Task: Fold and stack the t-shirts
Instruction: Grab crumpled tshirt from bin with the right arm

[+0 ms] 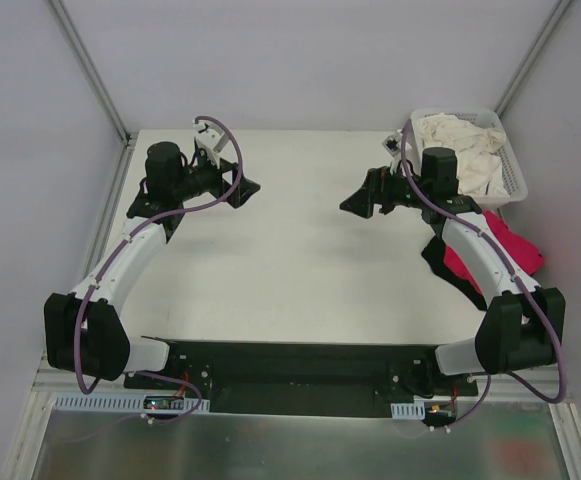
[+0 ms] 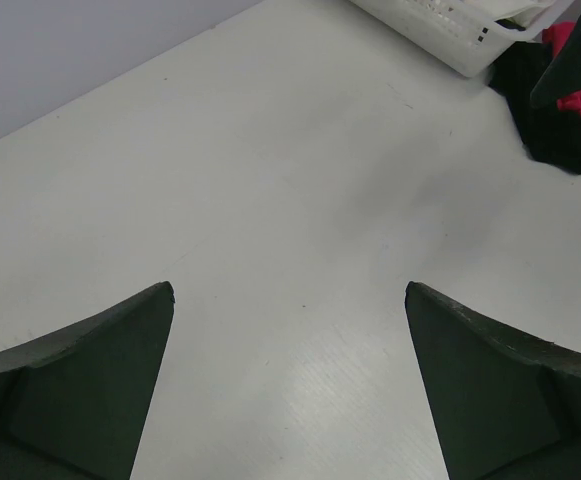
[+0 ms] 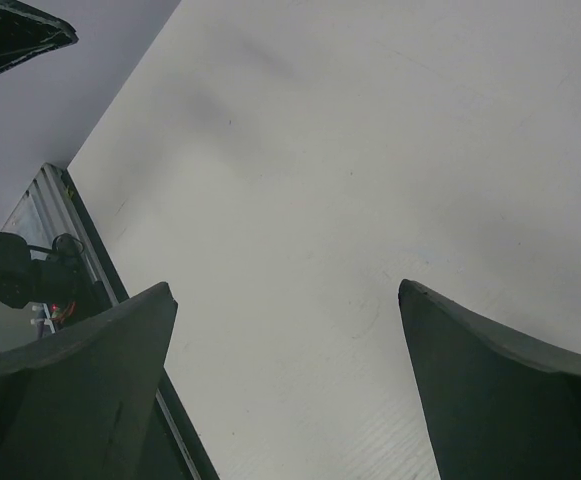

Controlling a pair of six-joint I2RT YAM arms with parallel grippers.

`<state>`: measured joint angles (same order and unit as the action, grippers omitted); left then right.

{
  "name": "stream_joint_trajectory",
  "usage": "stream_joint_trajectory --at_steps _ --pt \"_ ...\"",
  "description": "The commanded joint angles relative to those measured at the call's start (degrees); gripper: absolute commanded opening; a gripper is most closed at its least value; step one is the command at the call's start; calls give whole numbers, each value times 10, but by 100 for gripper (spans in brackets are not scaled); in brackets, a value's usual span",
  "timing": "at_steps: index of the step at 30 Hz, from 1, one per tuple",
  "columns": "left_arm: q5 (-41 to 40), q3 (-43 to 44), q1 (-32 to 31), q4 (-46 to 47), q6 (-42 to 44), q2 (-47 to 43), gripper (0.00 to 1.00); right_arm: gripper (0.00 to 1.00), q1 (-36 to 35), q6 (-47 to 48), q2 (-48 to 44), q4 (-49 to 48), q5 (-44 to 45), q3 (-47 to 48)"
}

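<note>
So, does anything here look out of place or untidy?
Yes. A magenta-pink t-shirt and a black t-shirt lie crumpled on the table beside the basket; cream t-shirts are heaped loosely inside it.

Crumpled cream-white t-shirts (image 1: 460,140) fill the basket (image 1: 516,172) at the tabletop's (image 1: 300,250) far right corner; a magenta-pink shirt (image 1: 525,248) and a black shirt (image 2: 545,125) lie bunched at the right edge.

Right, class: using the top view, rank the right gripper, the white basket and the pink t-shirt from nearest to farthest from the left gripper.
From the left gripper:
1. right gripper, open, facing it across the middle.
2. white basket, far right corner, holding cream t-shirts.
3. pink t-shirt, right edge, nearer the arm bases than the basket.
</note>
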<state>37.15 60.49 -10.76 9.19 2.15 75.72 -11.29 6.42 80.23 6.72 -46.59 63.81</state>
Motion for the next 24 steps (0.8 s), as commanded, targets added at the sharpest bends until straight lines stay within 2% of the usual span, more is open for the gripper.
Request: stream_joint_trajectory --at_steps 1,16,19,24 --pt "20 3 5 27 7 -10 99 96 -1 4 -10 -32 -30 -4" --pt "17 2 5 27 7 -9 99 96 -2 23 -29 -62 -23 -14" --pt "16 2 5 27 7 -9 99 96 -5 30 -61 -87 38 -12" --pt "16 4 5 28 5 -8 99 96 -15 55 -159 -166 207 -14"
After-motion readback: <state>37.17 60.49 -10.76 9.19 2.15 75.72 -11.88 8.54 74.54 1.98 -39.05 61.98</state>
